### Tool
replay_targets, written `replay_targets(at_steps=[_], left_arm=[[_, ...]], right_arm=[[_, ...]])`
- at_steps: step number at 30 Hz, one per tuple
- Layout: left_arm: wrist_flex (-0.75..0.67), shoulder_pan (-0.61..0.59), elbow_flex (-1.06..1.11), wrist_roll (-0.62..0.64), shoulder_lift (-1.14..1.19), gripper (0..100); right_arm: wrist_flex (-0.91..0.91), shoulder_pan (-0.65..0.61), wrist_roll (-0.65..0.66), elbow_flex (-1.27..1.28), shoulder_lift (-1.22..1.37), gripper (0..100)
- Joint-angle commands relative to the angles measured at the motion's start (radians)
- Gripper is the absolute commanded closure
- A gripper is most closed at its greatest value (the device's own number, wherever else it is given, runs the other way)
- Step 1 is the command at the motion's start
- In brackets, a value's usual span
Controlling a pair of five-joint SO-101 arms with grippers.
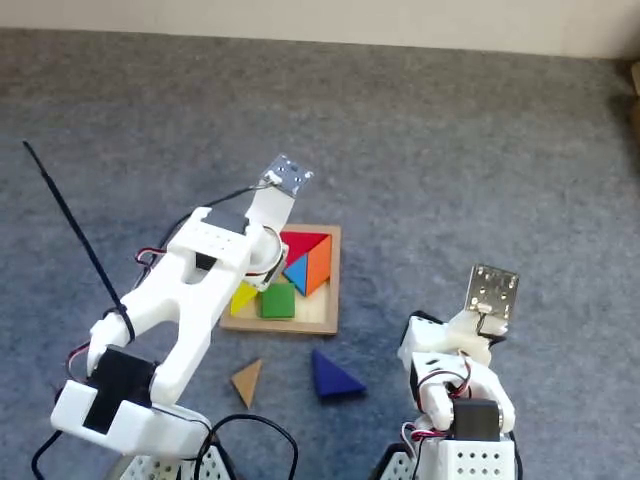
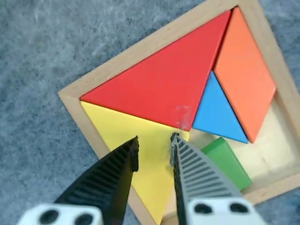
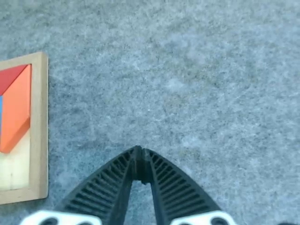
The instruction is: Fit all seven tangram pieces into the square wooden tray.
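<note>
My left claw (image 2: 154,143) hangs a little open with nothing in it, tips just above the yellow triangle (image 2: 122,126); that triangle lies in the tray (image 2: 70,93) with its long edge along one wall and its square corner toward the middle; the red triangle (image 2: 159,79) sits against it, long edge along the neighbouring wall, its corner also pointing to the middle; the small blue triangle (image 2: 215,115) is wedged between the red one and the orange slanted piece (image 2: 243,75), whose long axis runs along the next wall; the green square (image 2: 227,161) lies flat beside the yellow one, with bare wood next to it.

My right claw (image 3: 141,161) is closed on nothing, low over the carpet (image 1: 450,130), off to the side of the tray.

On the carpet just short of the tray lie a dark blue triangle (image 1: 333,377), one corner toward the tray, and a tan triangle (image 1: 247,381) near it.
</note>
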Motion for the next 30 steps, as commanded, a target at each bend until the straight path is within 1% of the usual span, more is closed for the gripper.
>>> replay_targets(at_steps=[1,5,8,14,17,21,27,30], left_arm=[[0.008,-0.016,-0.007,0.008,-0.065,87],[0.006,-0.081,0.077,0.008,-0.211,87],[0.006,-0.084,0.163,0.008,-0.297,87],[0.014,-0.079,0.22,0.008,-0.323,87],[0.04,-0.025,0.219,0.008,-0.323,87],[0.035,0.05,0.217,0.008,-0.323,87],[0.028,0.099,0.179,0.008,-0.277,87],[0.031,0.101,0.134,0.008,-0.234,87]], right_arm=[[-0.022,0.01,0.014,0.12,-0.019,99.0],[-0.022,0.01,0.014,0.12,-0.019,99.0],[-0.022,0.01,0.014,0.12,-0.019,99.0],[-0.022,0.01,0.014,0.12,-0.019,99.0],[-0.022,0.01,0.014,0.12,-0.019,99.0],[-0.022,0.01,0.014,0.12,-0.019,99.0],[-0.022,0.01,0.014,0.12,-0.019,99.0],[-0.022,0.01,0.014,0.12,-0.019,99.0]])
